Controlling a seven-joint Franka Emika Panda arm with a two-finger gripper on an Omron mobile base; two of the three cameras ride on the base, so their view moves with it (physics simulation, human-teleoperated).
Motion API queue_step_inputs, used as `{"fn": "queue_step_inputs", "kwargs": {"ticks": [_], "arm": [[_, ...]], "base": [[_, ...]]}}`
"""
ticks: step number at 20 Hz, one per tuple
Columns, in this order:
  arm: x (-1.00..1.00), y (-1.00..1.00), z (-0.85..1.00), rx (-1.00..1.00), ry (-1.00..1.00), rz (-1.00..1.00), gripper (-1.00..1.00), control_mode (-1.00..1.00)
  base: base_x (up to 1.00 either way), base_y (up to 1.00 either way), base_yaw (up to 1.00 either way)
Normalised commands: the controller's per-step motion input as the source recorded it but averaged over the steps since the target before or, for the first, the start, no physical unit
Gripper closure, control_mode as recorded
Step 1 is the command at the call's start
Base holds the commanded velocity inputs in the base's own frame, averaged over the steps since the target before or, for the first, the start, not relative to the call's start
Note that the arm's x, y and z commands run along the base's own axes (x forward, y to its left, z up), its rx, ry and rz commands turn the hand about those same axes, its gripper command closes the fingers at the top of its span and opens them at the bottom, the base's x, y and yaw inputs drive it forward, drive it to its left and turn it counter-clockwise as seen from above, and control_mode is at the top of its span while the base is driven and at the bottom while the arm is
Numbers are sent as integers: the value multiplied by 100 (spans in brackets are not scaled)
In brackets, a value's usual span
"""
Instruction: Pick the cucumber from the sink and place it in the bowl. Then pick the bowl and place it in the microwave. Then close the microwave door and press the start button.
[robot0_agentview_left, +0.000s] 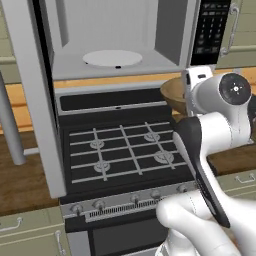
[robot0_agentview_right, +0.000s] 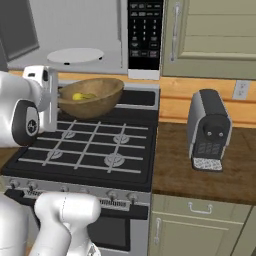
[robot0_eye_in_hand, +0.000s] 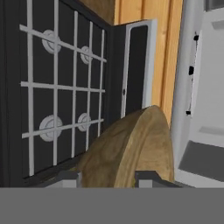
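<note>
My gripper is shut on the left rim of the brown wooden bowl, which hangs tilted over the back of the stove. The yellow-green cucumber lies inside the bowl. In the hand view the bowl stands between my fingertips, and my gripper grips its rim. From the left base view the bowl is partly hidden behind my hand. Above it the microwave is open, with its white turntable bare. The microwave door is swung out to the left. The sink is out of view.
A black gas stove with grey grates lies under the bowl. The black keypad panel is on the microwave's right. A coffee machine stands on the wooden counter to the right. Beige cabinets hang above it.
</note>
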Motion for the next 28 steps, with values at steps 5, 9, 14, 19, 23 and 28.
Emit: {"fn": "queue_step_inputs", "kwargs": {"ticks": [5,9,14,19,23,28], "arm": [[-6,1,0,3,-7,0,100,-100],[5,31,40,10,-29,8,100,-100],[100,69,66,8,-10,21,100,-100],[100,75,65,3,-6,17,100,-100],[100,60,47,0,-6,1,100,-100],[94,27,5,0,14,-15,100,-100]], "base": [[-4,-2,0],[0,0,0],[0,0,0],[0,0,0],[0,0,0],[0,0,0]]}}
